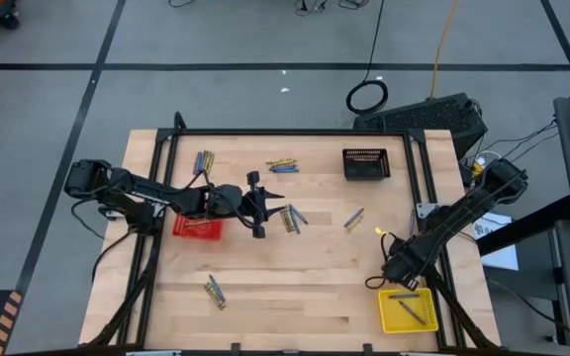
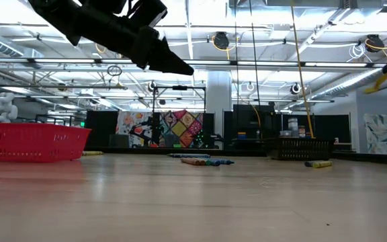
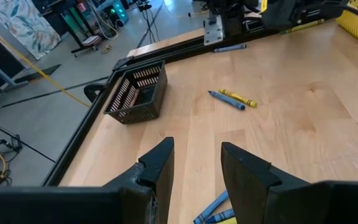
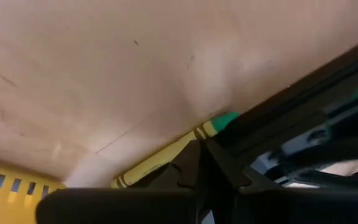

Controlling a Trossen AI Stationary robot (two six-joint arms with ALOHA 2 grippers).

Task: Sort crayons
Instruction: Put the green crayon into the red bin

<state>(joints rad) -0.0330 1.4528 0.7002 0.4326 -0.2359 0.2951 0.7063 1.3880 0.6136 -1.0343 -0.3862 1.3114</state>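
Note:
Crayons lie in small groups on the wooden table: near the far left (image 1: 204, 161), at the far middle (image 1: 282, 165), at the middle (image 1: 293, 218), right of the middle (image 1: 353, 220) and near the front left (image 1: 214, 290). My left gripper (image 1: 260, 203) is open and empty in the air, just left of the middle group; blue crayons (image 3: 213, 208) show below its fingers (image 3: 160, 168). My right gripper (image 1: 389, 277) hangs by the far right corner of the yellow basket (image 1: 407, 310), shut and empty above a yellow crayon (image 4: 160, 158) with a green tip. My right gripper holds nothing between its two fingers. The crayon lies on the table.
A red basket (image 1: 198, 225) stands under the left arm's wrist. A black basket (image 1: 366, 163) stands at the far right. The yellow basket holds grey crayons (image 1: 411, 311). A black frame rail (image 1: 295, 132) runs around the table.

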